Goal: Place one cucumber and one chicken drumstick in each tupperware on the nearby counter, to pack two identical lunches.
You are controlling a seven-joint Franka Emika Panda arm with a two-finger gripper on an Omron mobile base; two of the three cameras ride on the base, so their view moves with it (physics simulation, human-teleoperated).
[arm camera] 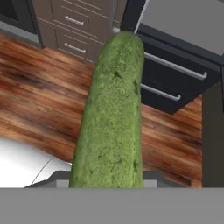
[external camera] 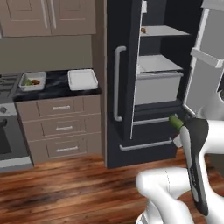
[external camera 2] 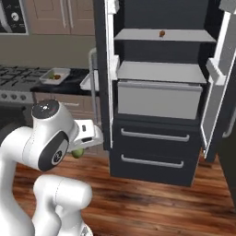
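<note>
1. Cucumber [arm camera: 111,113] runs up the middle of the hand view, its lower end cut off at the bottom; the gripper [external camera: 177,131] is clamped on it, fingertips hidden behind it.
2. From the left base view, one green tip pokes past the wrist, before the open fridge [external camera: 151,87].
3. Two tupperware sit on the counter [external camera: 57,89]: the left tupperware [external camera: 33,81] holds food too small to tell; the right tupperware [external camera: 82,79] looks bare.
4. A small brown item [external camera 2: 162,33] lies on the fridge's upper shelf; too small to identify.

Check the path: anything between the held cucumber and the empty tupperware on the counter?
The cucumber is in the hand low in front of the open fridge. The empty tupperware sits on the counter beyond the fridge's open left door, so that door stands in between; swing around its edge.
</note>
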